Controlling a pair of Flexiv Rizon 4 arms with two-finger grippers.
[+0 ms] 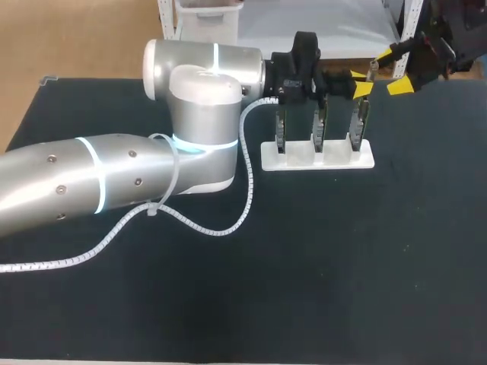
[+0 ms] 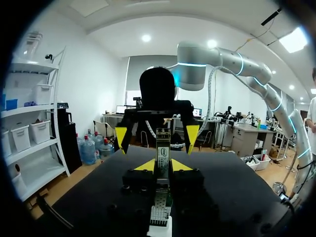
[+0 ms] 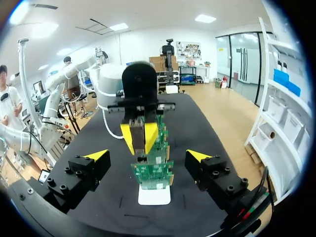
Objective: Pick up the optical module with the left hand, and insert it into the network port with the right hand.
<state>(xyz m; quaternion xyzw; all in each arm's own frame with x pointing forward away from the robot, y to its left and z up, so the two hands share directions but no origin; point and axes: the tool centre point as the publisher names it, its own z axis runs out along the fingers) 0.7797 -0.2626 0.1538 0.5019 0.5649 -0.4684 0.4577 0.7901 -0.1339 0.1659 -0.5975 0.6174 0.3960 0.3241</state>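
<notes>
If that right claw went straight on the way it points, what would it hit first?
Most likely the small module clamped in the left gripper, which faces the right gripper just above the nearest green board. Depth is hard to judge.

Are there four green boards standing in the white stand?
No, only three green boards stand upright, side by side, in the white stand.
</notes>
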